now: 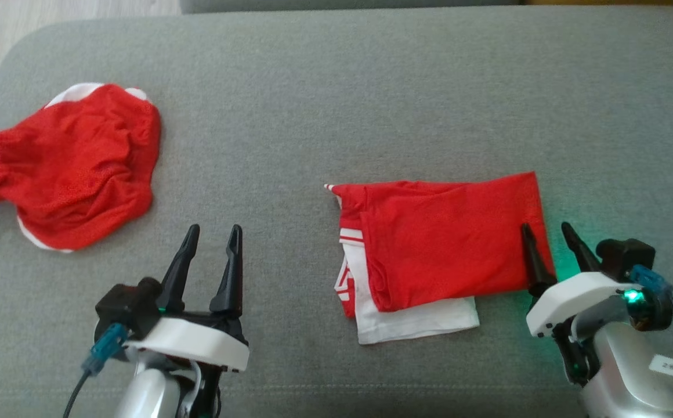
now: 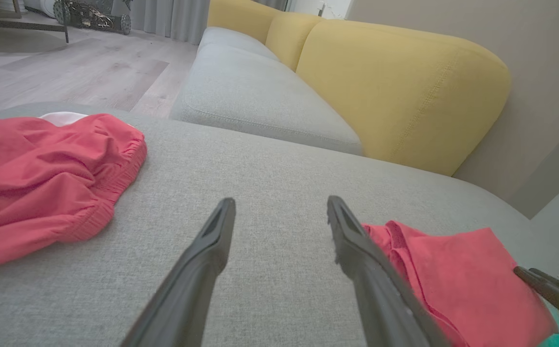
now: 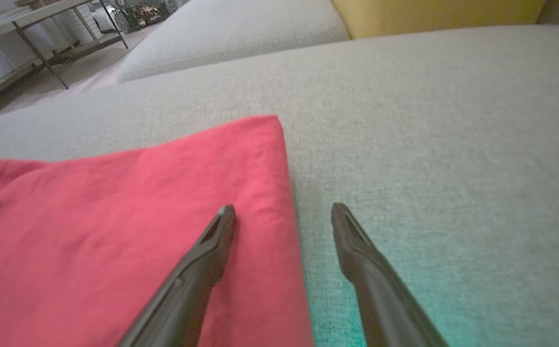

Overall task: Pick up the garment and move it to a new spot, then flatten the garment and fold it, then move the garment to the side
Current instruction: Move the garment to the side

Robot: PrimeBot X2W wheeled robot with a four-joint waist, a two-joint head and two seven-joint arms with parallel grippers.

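Head view: the garment (image 1: 447, 244) lies folded on the grey seat (image 1: 336, 87), right of centre and toward the near edge. It forms a rough rectangle with its long side running left to right. The top layer is red. A white layer sticks out beneath it along the near edge and at the left end, where red-and-white striping shows. The red surface is fairly flat, with shallow creases.

The right claw (image 1: 545, 226) is at the garment's right end. Its jaws stand apart and grip nothing. In the right wrist view, one finger (image 3: 197, 265) sits over the red cloth just inside the folded edge. The other finger (image 3: 376, 274) sits over bare seat just beside that edge. Whether the tips touch the surface cannot be told. A green glow (image 1: 563, 273) falls on the seat beside this claw.

The left claw (image 1: 214, 229) is left of the garment and apart from it, over bare seat. Its jaws are spread and empty. In the left wrist view, the garment's left end appears just behind the right-hand finger.

A second garment (image 1: 64, 168), red with white trim, lies crumpled at the seat's far left, well apart from the folded one.

Beyond the seat, the left wrist view shows another grey cushion (image 2: 260, 96), a yellow backrest (image 2: 395, 86) and a pale wood floor (image 2: 82, 67).
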